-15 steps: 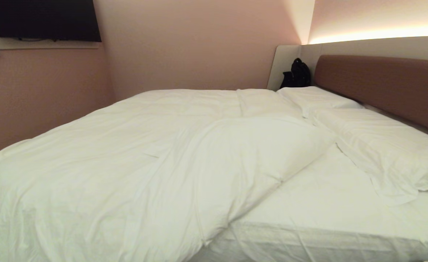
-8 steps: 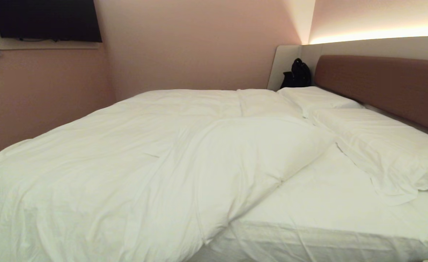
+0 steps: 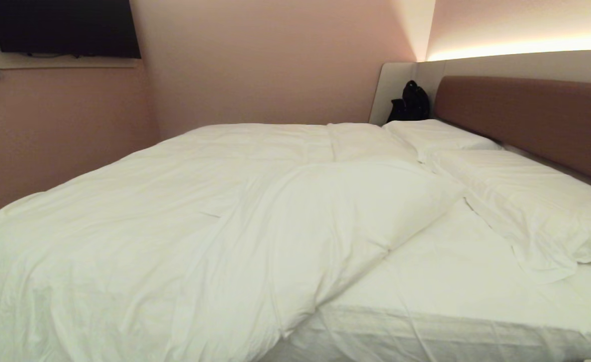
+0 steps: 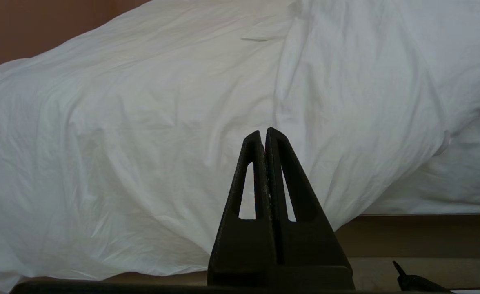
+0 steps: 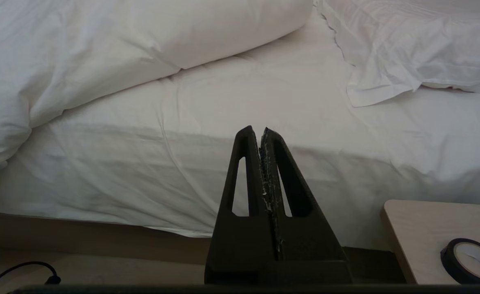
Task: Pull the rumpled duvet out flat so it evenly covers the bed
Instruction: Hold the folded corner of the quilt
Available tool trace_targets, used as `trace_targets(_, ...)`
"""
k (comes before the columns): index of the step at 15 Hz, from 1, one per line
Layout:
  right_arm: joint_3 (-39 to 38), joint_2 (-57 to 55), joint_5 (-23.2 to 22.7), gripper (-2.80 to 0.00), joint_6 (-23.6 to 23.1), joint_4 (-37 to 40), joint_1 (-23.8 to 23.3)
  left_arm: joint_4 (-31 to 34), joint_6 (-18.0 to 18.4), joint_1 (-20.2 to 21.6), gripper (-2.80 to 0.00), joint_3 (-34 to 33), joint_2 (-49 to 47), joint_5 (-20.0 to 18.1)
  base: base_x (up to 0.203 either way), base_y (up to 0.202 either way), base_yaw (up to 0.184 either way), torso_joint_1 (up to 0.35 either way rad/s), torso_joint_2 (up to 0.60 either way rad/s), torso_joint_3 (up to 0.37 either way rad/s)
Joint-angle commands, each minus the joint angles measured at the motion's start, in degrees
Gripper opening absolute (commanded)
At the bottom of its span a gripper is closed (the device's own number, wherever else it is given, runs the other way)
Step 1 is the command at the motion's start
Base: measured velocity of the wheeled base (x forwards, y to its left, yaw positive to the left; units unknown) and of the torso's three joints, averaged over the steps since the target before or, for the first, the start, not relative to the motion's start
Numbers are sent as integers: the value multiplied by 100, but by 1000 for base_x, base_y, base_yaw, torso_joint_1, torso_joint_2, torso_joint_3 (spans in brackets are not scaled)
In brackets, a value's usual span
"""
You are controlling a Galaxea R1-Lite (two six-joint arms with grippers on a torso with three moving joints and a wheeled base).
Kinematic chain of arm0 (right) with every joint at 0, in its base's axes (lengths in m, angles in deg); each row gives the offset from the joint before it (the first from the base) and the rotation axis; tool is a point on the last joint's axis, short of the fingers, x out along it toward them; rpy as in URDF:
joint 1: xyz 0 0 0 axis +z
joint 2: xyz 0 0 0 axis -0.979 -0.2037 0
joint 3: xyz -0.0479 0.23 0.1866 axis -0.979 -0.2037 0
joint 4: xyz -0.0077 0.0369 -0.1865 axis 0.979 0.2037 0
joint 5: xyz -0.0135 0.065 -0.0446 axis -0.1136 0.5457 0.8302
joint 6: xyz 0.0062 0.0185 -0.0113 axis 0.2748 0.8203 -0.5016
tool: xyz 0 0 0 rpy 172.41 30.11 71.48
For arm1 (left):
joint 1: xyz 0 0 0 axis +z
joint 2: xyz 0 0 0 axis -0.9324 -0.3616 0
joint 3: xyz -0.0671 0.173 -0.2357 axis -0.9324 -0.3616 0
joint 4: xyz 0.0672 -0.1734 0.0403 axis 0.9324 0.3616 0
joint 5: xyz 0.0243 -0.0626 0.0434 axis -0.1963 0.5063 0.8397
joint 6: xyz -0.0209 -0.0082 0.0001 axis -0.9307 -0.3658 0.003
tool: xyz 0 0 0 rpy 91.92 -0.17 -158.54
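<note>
Nothing has moved since the earlier frame. The duvet lies bunched across the left part of the bed, leaving bare sheet below the pillows. The left gripper and right gripper hang before the bedside, fingers pressed together, holding nothing.

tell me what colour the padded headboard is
Brown, a reddish-brown padded headboard set in a pale grey surround; the head view shows it best.
</note>
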Motion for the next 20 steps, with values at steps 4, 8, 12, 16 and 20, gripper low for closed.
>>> trace_targets(4,1218,-237,-371,-280,-81,829,0,1,4,2,-280,0,2,0,0,0,0,0,0,0)
trace_targets(8,2859,-1788,-1081,-280,175,1076,-6,1,4,1,-280,0,2,0,0,0,0,0,0,0)
trace_targets(12,3806,-3554,-1716,-280,337,416,-8,1,4,10,-280,0,2,0,0,0,0,0,0,0)
trace_targets(16,4517,-5190,-2297,-280,474,-312,-6,1,-2,1,-280,0,2,0,0,0,0,0,0,0)
trace_targets(20,5493,-7574,-2575,-280,576,-939,21,1,4,1,-280,0,2,0,0,0,0,0,0,0)
